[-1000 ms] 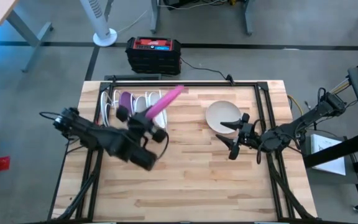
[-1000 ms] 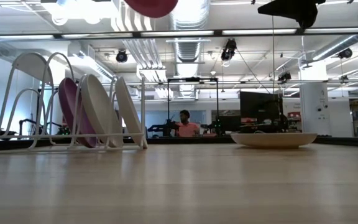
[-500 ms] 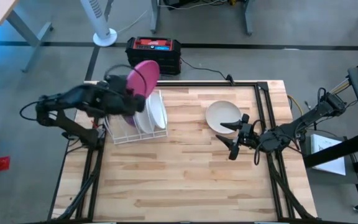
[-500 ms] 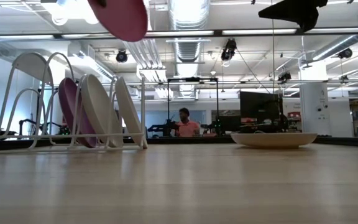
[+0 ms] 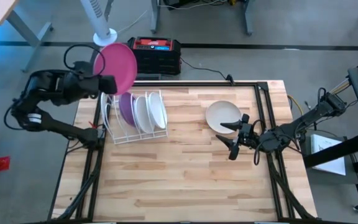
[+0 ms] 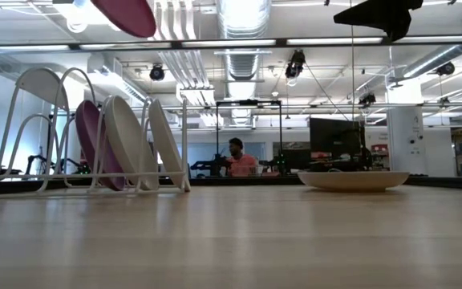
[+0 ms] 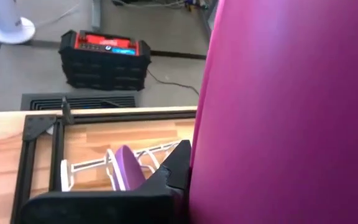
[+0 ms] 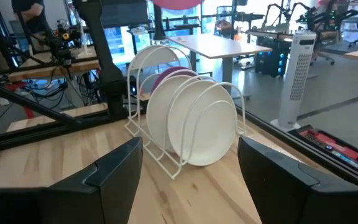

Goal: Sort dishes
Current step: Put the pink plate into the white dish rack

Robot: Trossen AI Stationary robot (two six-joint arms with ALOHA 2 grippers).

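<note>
Left gripper point(image 5: 104, 84), fingers clamped on rim of a magenta plate point(image 5: 115, 67), now sits high and back of the white wire rack point(image 5: 135, 118), past the table's far-left corner. Compared w/ 1.0 s ago: the arm was then high over the table centre-left, plate edge-on and tilted just right of the rack; at 0.5 s ago it had swung over the rack's back-left; now it is drawn farther back and left, plate face turned up toward the overhead camera. Low view confirms: plate point(image 6: 127, 14) is well above the rack point(image 6: 95, 136), not touching it. Left wrist view: plate point(image 7: 284, 106) fills most of the frame, one finger point(image 7: 166, 177) pressed to its rim.

Rack contents unchanged: a white plate at far left, then a purple one, then two white plates point(image 5: 149, 112) beside it, all upright in slots.

Right gripper point(image 5: 234, 140) is unchanged over the interval: fingers spread apart, empty, parked just near-right of the cream bowl point(image 5: 223, 116) lying flat on the table point(image 5: 185, 180).

Reading (judgement): the plate is mid-transfer, probably being lined up for a free slot at the rack's left, beside the purple one. Nothing newly sorted; bowl not yet handled.
</note>
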